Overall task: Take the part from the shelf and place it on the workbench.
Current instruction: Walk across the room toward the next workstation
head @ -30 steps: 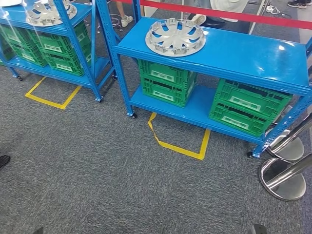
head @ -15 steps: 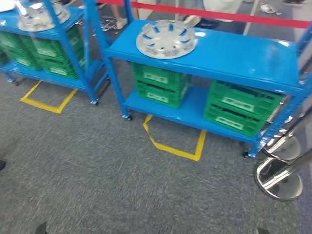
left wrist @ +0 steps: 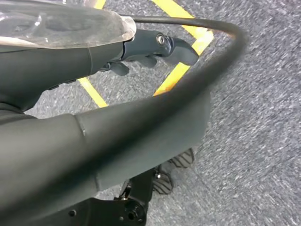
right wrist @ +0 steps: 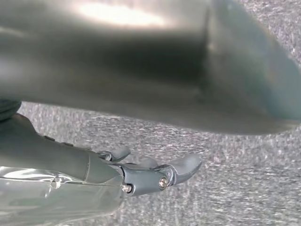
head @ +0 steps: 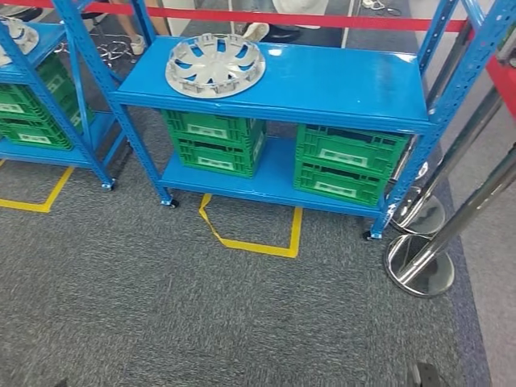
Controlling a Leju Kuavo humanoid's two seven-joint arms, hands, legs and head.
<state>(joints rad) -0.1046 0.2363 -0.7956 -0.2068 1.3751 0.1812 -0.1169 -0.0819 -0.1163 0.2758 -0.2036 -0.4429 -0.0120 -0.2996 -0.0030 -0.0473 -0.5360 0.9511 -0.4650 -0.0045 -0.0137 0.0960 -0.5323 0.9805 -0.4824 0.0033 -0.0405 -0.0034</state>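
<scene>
- Silver and round, the part (head: 215, 64) is a slotted wheel cover lying flat on the top board of the blue shelf (head: 341, 81), its face turned up; being a disc it has no long axis, and its spokes fan out from the hub evenly all round.
- It sits toward the left end of that top board, near the front edge, with bare blue board stretching away to its right.
- The part lies well apart from both hands: in the wrist views they hang low over the grey carpet (head: 182, 306), while the head view shows the part up on the shelf ahead of the robot.
- Left hand (left wrist: 156, 49): its dark fingers reach out fairly straight, slightly spread, with nothing between them (slack and empty, as far as the wrist view shows). Yellow floor tape (left wrist: 184, 66) runs on the carpet just beyond the fingertips.
- Right hand (right wrist: 156, 174): grey fingers stretched out nearly flat and a little apart, holding nothing, with carpet beneath.
- Under the top board, two stacks of green crates (head: 213, 141) stand on the lower board of the shelf, one below the part and the other (head: 347, 165) toward the right end.
- A second blue shelf (head: 36, 153) stands to the left, also carrying green crates.
- Chrome stanchion bases (head: 420, 266) rest on the floor at the right of the shelf, and a red barrier tape (head: 274, 16) runs behind it.
</scene>
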